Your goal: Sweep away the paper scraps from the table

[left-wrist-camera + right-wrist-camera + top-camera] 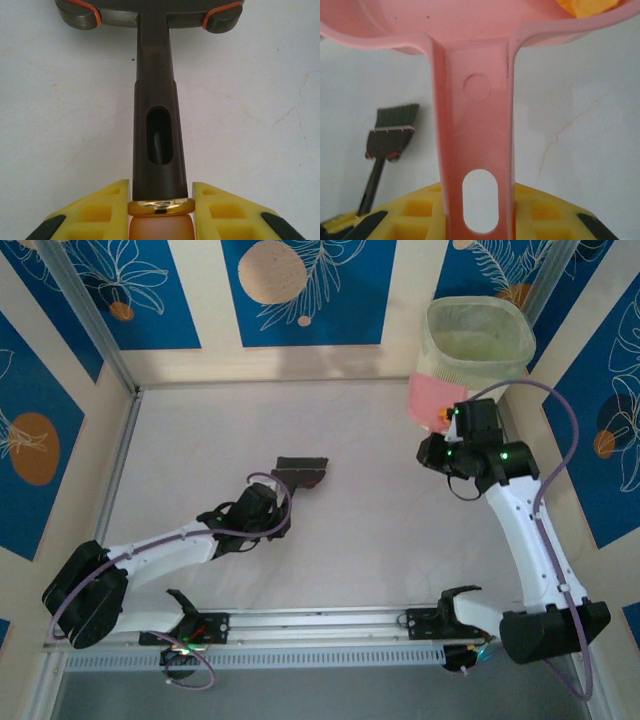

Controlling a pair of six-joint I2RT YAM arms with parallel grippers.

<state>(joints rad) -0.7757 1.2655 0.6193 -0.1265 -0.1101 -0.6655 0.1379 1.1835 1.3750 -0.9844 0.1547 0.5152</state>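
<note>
Top external, layout: left arm reaches to mid-table (380,500); right arm extends to the far right corner, beside the waste bin (470,365).
left gripper (160,200): clenched on the thin dark handle of the brush (300,472); in the left wrist view the yellow pads (107,207) press the handle from both sides.
brush: head points away from the arm bases and sits low over the table's middle; contact with the surface cannot be told.
right gripper (480,210): clamped on the handle of the pink dustpan (428,395), yellow pads on either side of the slotted handle end.
dustpan: held at the bin's near left corner; seen from above it overlaps the bin wall, and whether they touch cannot be told.
paper scraps (585,6): an orange piece lies inside the dustpan, at the right edge of the pan in the right wrist view.
table: whitish matte surface with faint hairline marks under both tools.
</note>
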